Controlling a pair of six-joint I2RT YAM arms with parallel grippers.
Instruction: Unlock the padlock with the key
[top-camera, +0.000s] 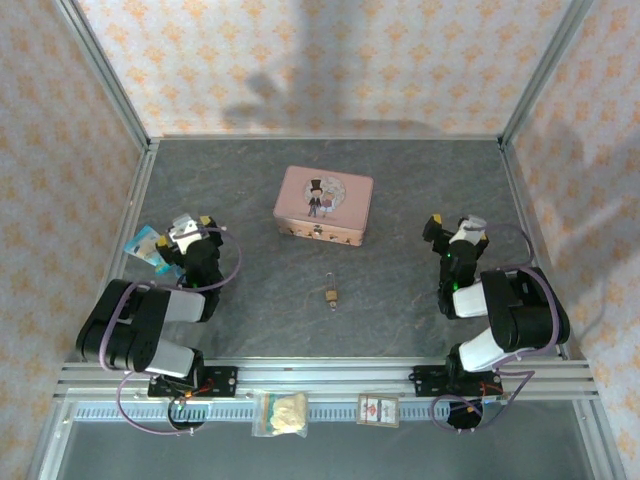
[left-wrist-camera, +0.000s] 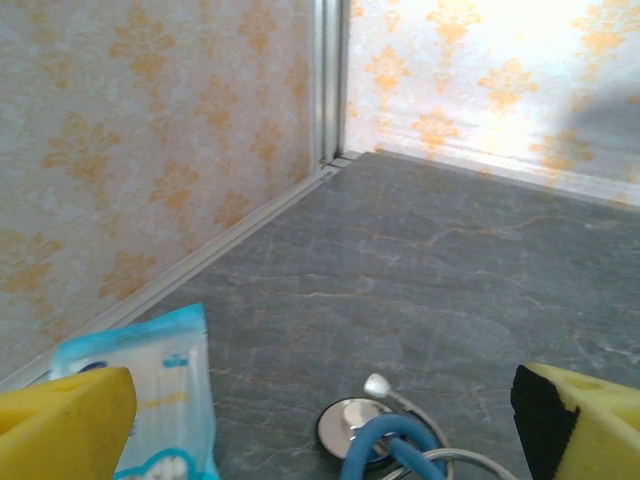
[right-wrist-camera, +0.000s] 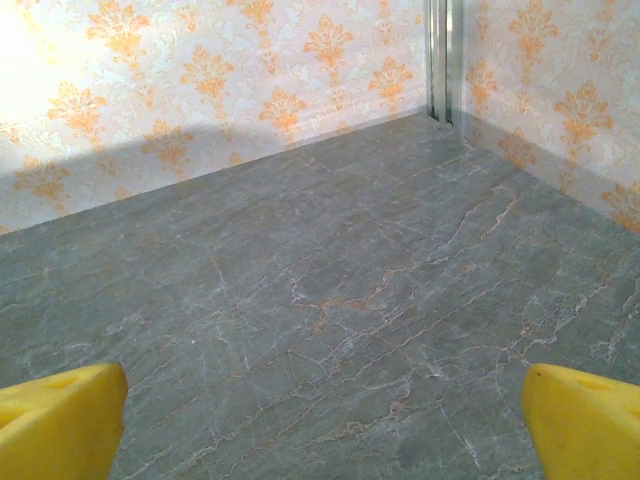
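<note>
Top external view — a tiny brass-gold padlock (top-camera: 331, 293) with a thin silvery shackle lies on the grey marble-patterned table (top-camera: 240, 300), just in front of a pink rectangular tin (top-camera: 323, 205), between the two arms and apart from both. Left gripper (top-camera: 193, 226) and right gripper (top-camera: 455, 226) rest at either side, yellow-tipped fingers (right-wrist-camera: 60, 415) spread wide — both holding nothing.

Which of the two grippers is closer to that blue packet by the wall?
Left. The left gripper hangs right beside the packet; the right gripper is far off on the other side, beyond the padlock.
</note>
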